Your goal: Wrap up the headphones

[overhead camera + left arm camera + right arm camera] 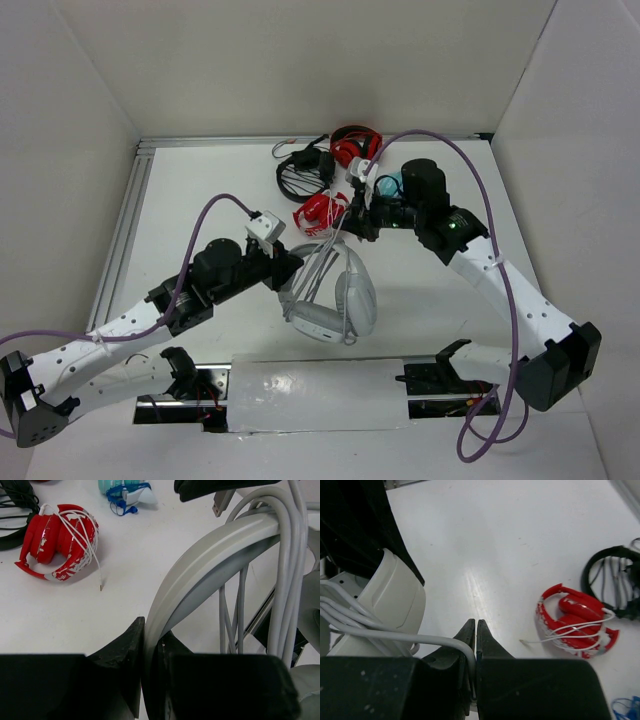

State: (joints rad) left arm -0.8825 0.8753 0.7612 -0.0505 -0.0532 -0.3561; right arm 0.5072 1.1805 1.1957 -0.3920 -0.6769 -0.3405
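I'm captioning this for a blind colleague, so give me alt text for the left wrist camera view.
The left gripper is clamped on the grey headband of the headphones, with loops of cable wound over the band at right. On the white table behind lie red headphones wrapped in white cord.

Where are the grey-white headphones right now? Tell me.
Top view: the grey-white headphones are at the centre of the table. The left claw clamps their headband, the right claw pinches their cable, and the wrapped red headphones sit just beyond.
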